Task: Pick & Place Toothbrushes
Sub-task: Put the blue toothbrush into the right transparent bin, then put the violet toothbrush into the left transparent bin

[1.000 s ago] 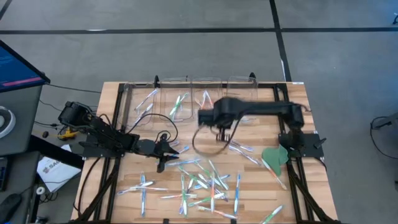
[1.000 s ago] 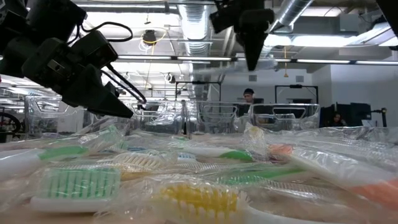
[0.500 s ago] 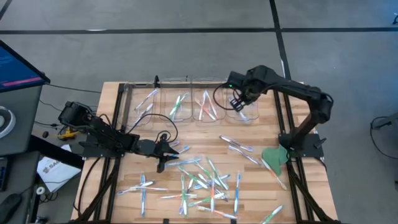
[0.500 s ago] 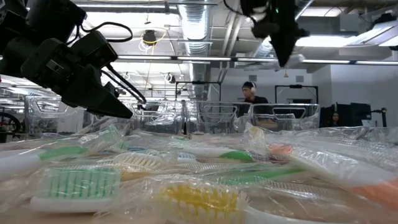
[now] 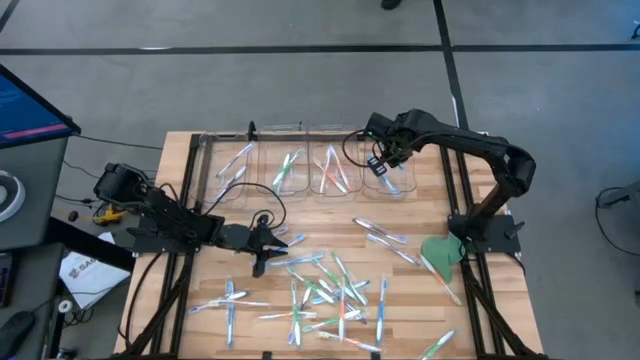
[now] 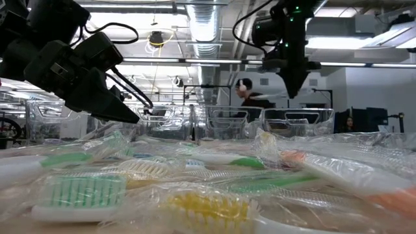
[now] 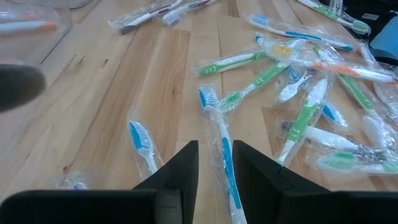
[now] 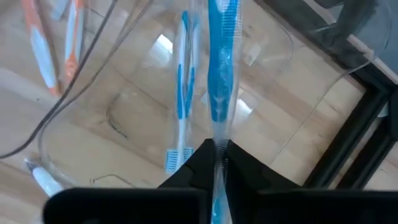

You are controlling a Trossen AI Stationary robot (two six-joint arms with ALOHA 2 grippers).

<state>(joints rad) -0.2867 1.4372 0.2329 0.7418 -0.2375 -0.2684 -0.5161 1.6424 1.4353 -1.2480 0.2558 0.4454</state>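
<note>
Many wrapped toothbrushes (image 5: 330, 295) lie loose on the wooden table (image 5: 420, 215), piled at its near middle. A row of clear bins (image 5: 300, 165) stands at the far edge. My right gripper (image 5: 383, 168) hangs over the rightmost bin (image 5: 395, 172), shut on a blue wrapped toothbrush (image 8: 221, 62). Another blue toothbrush (image 8: 180, 106) lies on that bin's floor. My left gripper (image 5: 278, 245) stays low at the table's left middle, its fingers above a blue wrapped toothbrush (image 7: 225, 155). My left gripper holds nothing; its two part-open fingers slant down from the table's left, above the blue toothbrush. The head (image 7: 206, 98) points away toward the pile; whether it rests on the wood I cannot tell. My right gripper pinches the wrapped blue toothbrush partway along (image 8: 217, 140) between its two fingers, from above, pointing down. The brush sticks out sideways from the fingers, lifted clear, over the rightmost bin.
A flat green leaf-shaped piece (image 5: 440, 255) lies at the table's right edge. A few single toothbrushes (image 5: 385, 237) lie between bins and pile. The neighbouring bin holds orange brushes (image 8: 40, 50). Black frame rails (image 5: 455, 180) border the table. A person (image 6: 250, 97) moves in the room behind.
My right gripper has carried its toothbrush from over the table's middle toward the far right, rolling as it went, and now hangs a little lower over the rightmost bin. The brush is still held in it.
</note>
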